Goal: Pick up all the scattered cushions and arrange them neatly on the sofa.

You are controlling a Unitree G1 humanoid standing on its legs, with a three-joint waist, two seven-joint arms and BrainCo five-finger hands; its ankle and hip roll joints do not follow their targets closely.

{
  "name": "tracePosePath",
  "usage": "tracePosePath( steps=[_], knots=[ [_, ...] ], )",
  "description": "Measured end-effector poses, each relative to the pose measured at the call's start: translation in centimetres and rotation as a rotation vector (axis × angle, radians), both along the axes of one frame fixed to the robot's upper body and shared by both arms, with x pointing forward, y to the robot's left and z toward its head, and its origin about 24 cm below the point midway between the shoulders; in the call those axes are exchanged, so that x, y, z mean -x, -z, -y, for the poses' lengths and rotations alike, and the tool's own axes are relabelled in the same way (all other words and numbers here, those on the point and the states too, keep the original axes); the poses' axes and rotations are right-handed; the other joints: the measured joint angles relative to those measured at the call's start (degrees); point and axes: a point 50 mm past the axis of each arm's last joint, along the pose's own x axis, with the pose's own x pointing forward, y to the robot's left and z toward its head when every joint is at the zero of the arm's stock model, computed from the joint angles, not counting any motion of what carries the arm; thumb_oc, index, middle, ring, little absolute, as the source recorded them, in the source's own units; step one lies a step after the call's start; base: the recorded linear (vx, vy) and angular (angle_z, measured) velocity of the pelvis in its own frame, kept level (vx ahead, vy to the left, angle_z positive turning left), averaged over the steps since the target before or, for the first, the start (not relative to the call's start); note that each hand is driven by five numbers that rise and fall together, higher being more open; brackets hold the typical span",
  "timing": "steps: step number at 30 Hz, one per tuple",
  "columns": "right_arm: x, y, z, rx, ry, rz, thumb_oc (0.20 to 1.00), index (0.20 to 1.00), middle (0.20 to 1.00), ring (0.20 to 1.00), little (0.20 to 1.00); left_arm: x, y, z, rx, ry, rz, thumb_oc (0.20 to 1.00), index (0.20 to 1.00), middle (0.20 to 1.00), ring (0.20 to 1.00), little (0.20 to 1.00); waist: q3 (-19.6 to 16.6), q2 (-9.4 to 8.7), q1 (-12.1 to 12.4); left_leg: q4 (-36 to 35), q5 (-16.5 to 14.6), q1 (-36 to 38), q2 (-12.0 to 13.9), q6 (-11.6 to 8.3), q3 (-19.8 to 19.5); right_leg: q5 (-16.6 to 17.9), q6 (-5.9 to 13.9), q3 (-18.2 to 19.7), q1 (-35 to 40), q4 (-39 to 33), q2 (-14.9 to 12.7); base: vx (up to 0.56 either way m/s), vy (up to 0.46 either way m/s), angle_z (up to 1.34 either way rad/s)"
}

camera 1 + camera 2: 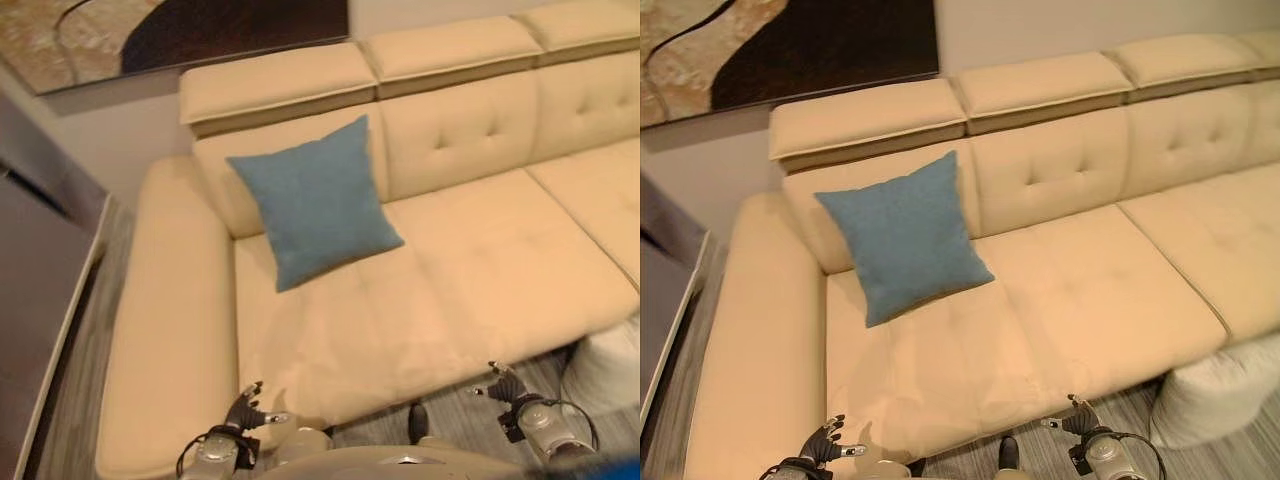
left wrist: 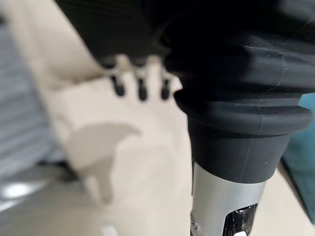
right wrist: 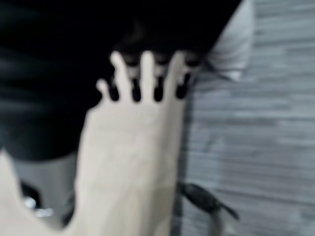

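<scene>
Left eye view: blue cushion (image 1: pixel 318 200) leans on the sofa (image 1: pixel 480 270) backrest, resting on its bottom edge — up and ahead of both hands, a little nearer the left hand (image 1: pixel 243 412). Left hand hangs low at the seat's front edge, fingers loosely spread, holding nothing. Right hand (image 1: pixel 506 385) sits at the front edge too, over the floor (image 1: pixel 480 410), fingers relaxed and empty. A white cushion (image 1: pixel 606 370) lies on the floor just right of the right hand, partly cut off by the frame edge.

Right eye view: same layout. White cushion (image 1: pixel 1220 395) on the floor against the sofa front, close right of the right hand (image 1: pixel 1077 420). Left hand (image 1: pixel 825 440) well apart from it, on the far side.

Left wrist view: fingertips (image 2: pixel 141 91) straight, apart, above the pale seat; nothing gripped. A sliver of blue cushion (image 2: pixel 302 162) past the wrist.

Right wrist view: fingers (image 3: pixel 147 73) spread, empty, over the seat edge with grey floor beside.

Judgement: the white cushion is the one left to lift — right hand is clearly nearer, so reach right and down.
</scene>
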Motion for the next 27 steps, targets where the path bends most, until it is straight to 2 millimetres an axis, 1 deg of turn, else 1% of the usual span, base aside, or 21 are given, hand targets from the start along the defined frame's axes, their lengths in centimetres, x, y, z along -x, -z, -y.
tracePosePath(
  steps=[1,4,5,6,8,9,10,12,13,14,15,17,19,20,21,22,23,24,25,26,27],
  knots=[
    [0.6,0.5,-0.8,-0.011,-0.014,-0.026,1.000,1.000,1.000,1.000,1.000,-0.6,-0.2,-0.2,-0.023,0.032,0.002,1.000,1.000,1.000,1.000,1.000,-0.66,-1.67,-0.60,1.43,-0.21,-0.41,-2.61,0.80,2.79,0.31,-1.51,0.65,-2.43,0.40,-1.80,-0.28,0.217,-1.22],
    [1.3,1.0,-1.3,-0.021,0.003,-0.062,1.000,1.000,1.000,1.000,1.000,-2.1,-0.6,-0.2,-0.031,0.047,0.028,1.000,1.000,1.000,1.000,1.000,-0.23,-2.81,-1.01,4.51,-0.22,-3.29,-3.96,2.48,7.13,-5.76,-0.49,-1.54,-5.83,0.38,-4.30,-0.31,0.153,-1.01],
    [0.9,0.9,-1.3,-0.017,0.004,-0.056,1.000,1.000,1.000,1.000,1.000,-2.7,-0.8,-0.2,-0.036,0.051,0.040,1.000,1.000,1.000,1.000,1.000,0.42,-1.49,-0.27,4.81,0.03,-4.71,-2.21,3.54,10.34,-7.74,-0.91,-6.01,-7.53,2.32,-4.73,-0.26,0.113,-1.58],
    [0.1,0.6,-1.2,-0.014,0.000,-0.036,1.000,1.000,1.000,1.000,1.000,-3.3,-1.0,-0.3,-0.042,0.047,0.049,1.000,1.000,1.000,1.000,1.000,1.68,0.29,0.65,3.83,0.92,-4.58,0.35,4.22,13.61,-7.39,0.32,-15.27,-10.84,9.59,-4.28,-0.22,0.069,-1.48],
    [0.2,0.7,-1.2,-0.013,-0.001,-0.041,1.000,1.000,1.000,1.000,1.000,-3.5,-1.2,-0.6,-0.049,0.040,0.057,1.000,1.000,1.000,1.000,1.000,2.28,1.32,0.39,1.95,1.88,-3.12,1.69,4.41,15.69,-9.75,1.84,-16.07,-11.03,18.57,-3.52,-0.21,0.014,-1.06],
    [0.4,0.7,-1.3,-0.013,-0.008,-0.047,1.000,1.000,1.000,1.000,1.000,-2.6,-0.9,-1.2,-0.058,0.005,0.041,1.000,1.000,1.000,1.000,1.000,2.15,1.62,0.85,-0.20,2.76,-1.55,2.35,4.37,18.56,-13.19,1.18,-16.05,-10.59,28.95,-1.65,-0.21,-0.031,-0.93],
    [0.4,0.7,-1.2,-0.011,-0.007,-0.045,1.000,1.000,1.000,1.000,1.000,-2.1,-0.8,-1.4,-0.064,-0.010,0.029,1.000,1.000,1.000,1.000,1.000,1.87,1.66,1.40,-1.28,3.17,-0.88,2.28,4.10,19.05,-14.31,1.13,-16.17,-9.96,30.76,-0.77,-0.18,-0.058,-0.90],
    [0.3,0.6,-1.0,-0.003,-0.004,-0.042,1.000,1.000,1.000,1.000,1.000,-2.0,-0.8,-1.7,-0.071,-0.012,0.027,1.000,1.000,1.000,1.000,1.000,1.53,0.33,1.66,-1.95,4.28,-1.81,2.32,4.03,21.28,-16.14,-0.06,-18.58,-6.46,30.91,0.21,-0.17,-0.089,-0.57],
    [0.1,0.6,-1.1,-0.002,-0.004,-0.036,1.000,1.000,1.000,1.000,1.000,-1.6,-0.7,-1.7,-0.071,-0.015,0.014,1.000,1.000,1.000,1.000,1.000,1.54,-0.03,3.10,-3.31,4.89,-1.99,2.41,3.65,22.27,-18.35,-0.04,-20.44,-2.61,26.45,1.36,-0.27,-0.149,-0.63],
    [-0.1,0.5,-1.2,-0.004,-0.006,-0.031,1.000,1.000,1.000,1.000,1.000,-1.4,-0.6,-1.8,-0.073,-0.018,0.006,1.000,1.000,1.000,1.000,1.000,1.89,-0.54,2.80,-2.84,5.19,-2.27,2.35,3.43,22.38,-19.23,-1.05,-20.89,0.81,19.99,2.33,-0.36,-0.216,-0.54],
    [-0.3,0.5,-1.2,-0.001,-0.007,-0.028,1.000,1.000,1.000,1.000,1.000,-0.9,-0.4,-1.6,-0.068,-0.025,-0.013,1.000,1.000,1.000,1.000,1.000,2.28,-0.11,2.87,-2.13,5.84,-2.66,3.32,2.72,23.70,-18.66,-3.76,-21.81,1.59,17.37,2.95,-0.27,-0.185,-0.35],
    [-0.7,0.4,-1.5,0.000,-0.027,-0.025,1.000,1.000,1.000,1.000,1.000,-0.3,-0.1,-1.3,-0.054,-0.037,-0.026,1.000,1.000,1.000,1.000,1.000,1.51,0.84,6.69,-0.44,5.88,-4.83,7.08,2.46,26.76,-18.78,-4.64,-25.71,0.76,15.40,3.65,-0.27,-0.217,-0.99],
    [-1.6,0.1,-1.9,-0.001,-0.054,-0.001,1.000,1.000,1.000,1.000,1.000,0.0,0.0,-1.5,-0.059,-0.047,-0.034,1.000,1.000,1.000,1.000,1.000,1.58,0.67,8.70,0.90,6.25,-6.45,9.39,1.72,28.79,-21.58,-2.36,-28.28,-1.87,22.88,1.48,-0.24,-0.257,-0.76],
    [-1.8,0.0,-2.0,-0.003,-0.057,0.007,1.000,1.000,1.000,1.000,1.000,0.0,-0.1,-1.5,-0.063,-0.047,-0.031,1.000,1.000,1.000,1.000,1.000,1.40,-0.10,9.02,0.76,6.86,-6.61,9.49,0.79,29.03,-22.27,-2.37,-28.36,-2.29,24.79,0.13,-0.25,-0.332,-0.43],
    [-2.4,-0.1,-2.4,-0.009,-0.066,0.023,1.000,1.000,1.000,1.000,1.000,-0.1,-0.2,-1.8,-0.076,-0.055,-0.029,1.000,1.000,1.000,1.000,1.000,0.93,-1.53,9.38,1.60,7.25,-7.61,9.94,-1.04,28.43,-20.27,-5.91,-25.46,-2.87,22.16,1.12,-0.20,-0.266,-0.43],
    [-2.6,-0.3,-2.3,-0.006,-0.068,0.037,1.000,1.000,1.000,1.000,1.000,0.0,-0.1,-1.7,-0.069,-0.061,-0.031,1.000,1.000,1.000,1.000,1.000,0.80,-1.16,9.48,1.72,8.21,-8.28,10.89,-0.80,26.07,-19.76,-6.96,-24.92,-2.72,20.70,2.99,-0.18,-0.211,-0.43],
    [-3.2,-0.6,-2.3,-0.003,-0.069,0.063,1.000,1.000,1.000,1.000,1.000,0.0,-0.1,-1.5,-0.061,-0.071,-0.028,1.000,1.000,1.000,1.000,1.000,0.81,-1.17,9.20,1.95,9.17,-9.51,11.62,-2.33,23.42,-19.27,-7.49,-25.09,-2.22,19.14,4.11,-0.17,-0.097,-0.10],
    [-3.1,-0.6,-2.2,0.004,-0.062,0.062,1.000,1.000,1.000,1.000,1.000,-0.2,-0.1,-1.6,-0.054,-0.084,-0.022,1.000,1.000,1.000,1.000,1.000,1.02,-1.50,9.03,1.93,9.38,-10.00,11.07,-3.18,21.23,-18.81,-7.53,-25.23,-1.80,18.10,4.53,-0.29,-0.138,-0.03],
    [-2.8,-0.5,-2.0,0.012,-0.056,0.054,1.000,1.000,1.000,1.000,1.000,-0.4,-0.2,-1.5,-0.052,-0.086,-0.018,1.000,1.000,1.000,1.000,1.000,1.28,-1.79,8.76,1.91,10.32,-10.00,9.89,-3.80,19.82,-17.72,-9.01,-25.18,-1.67,17.14,4.89,-0.34,-0.126,0.06],
    [-2.5,-0.7,-1.0,0.037,-0.037,0.052,1.000,1.000,1.000,1.000,1.000,-0.8,-0.1,-0.9,-0.031,-0.090,-0.005,1.000,1.000,1.000,1.000,1.000,1.42,-1.16,7.32,2.31,12.87,-11.25,9.27,-5.74,17.64,-16.22,-10.87,-25.33,-2.62,15.26,6.32,-0.31,-0.088,-0.14],
    [-2.7,-0.8,-0.8,0.039,-0.026,0.059,1.000,1.000,1.000,1.000,1.000,-1.0,-0.2,-0.7,-0.023,-0.093,0.000,1.000,1.000,1.000,1.000,1.000,1.72,-1.68,7.65,2.53,12.30,-11.80,7.71,-6.09,12.78,-16.06,-11.03,-24.06,-3.26,15.24,6.15,-0.25,-0.053,-0.37]
  ],
)
